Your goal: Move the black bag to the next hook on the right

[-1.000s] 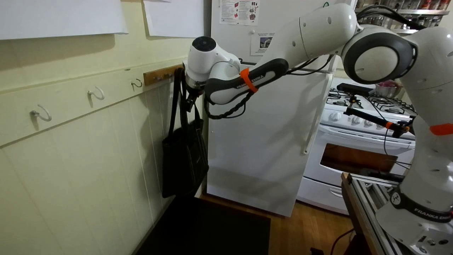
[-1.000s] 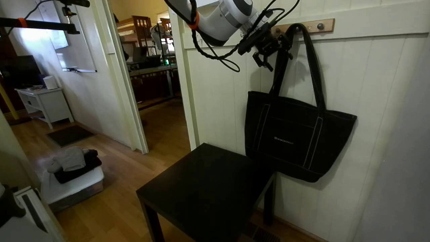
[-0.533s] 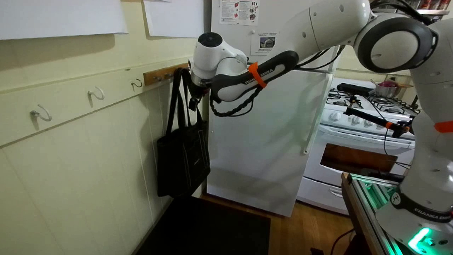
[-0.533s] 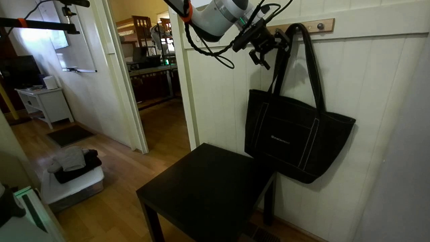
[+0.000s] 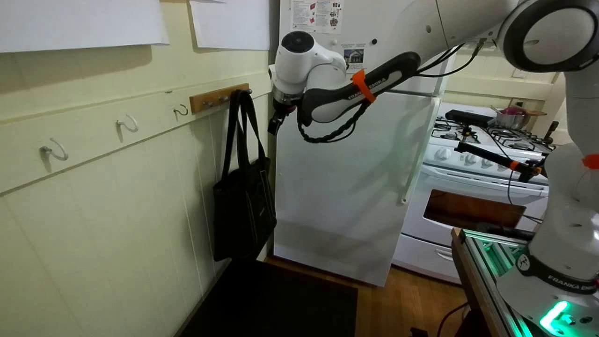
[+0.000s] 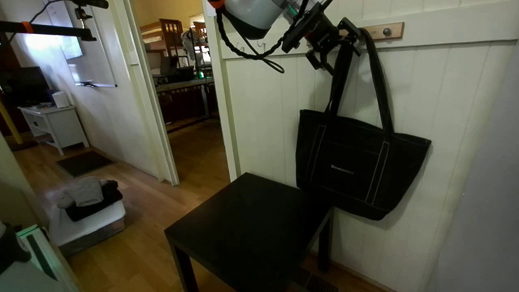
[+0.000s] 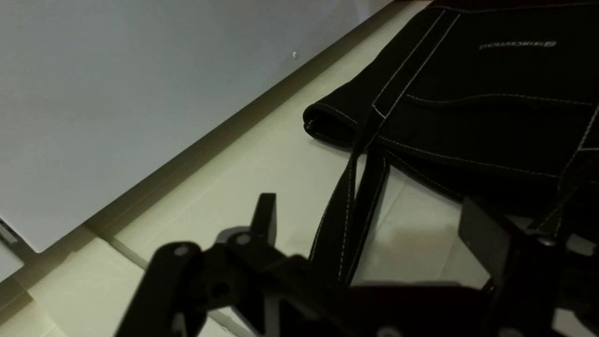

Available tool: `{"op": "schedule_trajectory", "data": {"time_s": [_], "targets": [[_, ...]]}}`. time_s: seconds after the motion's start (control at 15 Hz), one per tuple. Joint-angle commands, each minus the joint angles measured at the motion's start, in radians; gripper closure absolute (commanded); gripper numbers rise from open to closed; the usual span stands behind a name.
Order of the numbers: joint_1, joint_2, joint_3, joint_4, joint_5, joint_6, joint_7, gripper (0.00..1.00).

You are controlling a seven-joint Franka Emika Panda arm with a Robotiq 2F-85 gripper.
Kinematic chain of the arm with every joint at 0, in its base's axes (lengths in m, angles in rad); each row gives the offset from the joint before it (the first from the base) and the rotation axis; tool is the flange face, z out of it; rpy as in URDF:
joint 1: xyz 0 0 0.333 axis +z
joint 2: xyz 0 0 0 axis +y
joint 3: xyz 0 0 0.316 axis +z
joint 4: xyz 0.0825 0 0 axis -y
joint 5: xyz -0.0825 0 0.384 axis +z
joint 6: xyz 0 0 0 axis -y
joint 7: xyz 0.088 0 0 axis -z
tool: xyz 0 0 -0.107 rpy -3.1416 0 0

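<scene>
The black bag [image 5: 243, 215] hangs by its two long straps from a knob on the wooden hook rail [image 5: 199, 103]. It also shows in an exterior view [image 6: 357, 166], where the rail [image 6: 395, 30] has a free dark knob [image 6: 387, 31] right of the straps. My gripper [image 5: 274, 126] is out from the wall, apart from the straps. In an exterior view the gripper [image 6: 340, 54] overlaps the left strap and hides the strap tops. In the wrist view the gripper [image 7: 374, 224] is open, with straps [image 7: 346, 220] showing between its fingers but not gripped.
White hooks [image 5: 127, 124] and a small dark hook [image 5: 181, 110] are on the wall board left of the rail. The fridge [image 5: 337, 187] stands close beside the bag. A black table [image 6: 247, 227] is below and left of the bag. A stove [image 5: 468, 187] stands further back.
My gripper has moved away from the wall and straps, and slightly up. The bag swung slightly half a second ago and is back about where it hung a second ago. A green base light came on.
</scene>
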Motion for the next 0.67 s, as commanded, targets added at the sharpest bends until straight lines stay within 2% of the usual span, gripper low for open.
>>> {"op": "schedule_trajectory", "data": {"time_s": [0.0, 0.27, 0.6], "targets": [[-0.004, -0.083, 0.011, -0.113, -0.071, 0.019, 0.074, 0.0], [-0.019, -0.146, 0.034, -0.188, -0.099, 0.046, 0.115, 0.0], [-0.047, -0.223, 0.057, -0.285, -0.099, 0.142, 0.132, 0.0]]}}
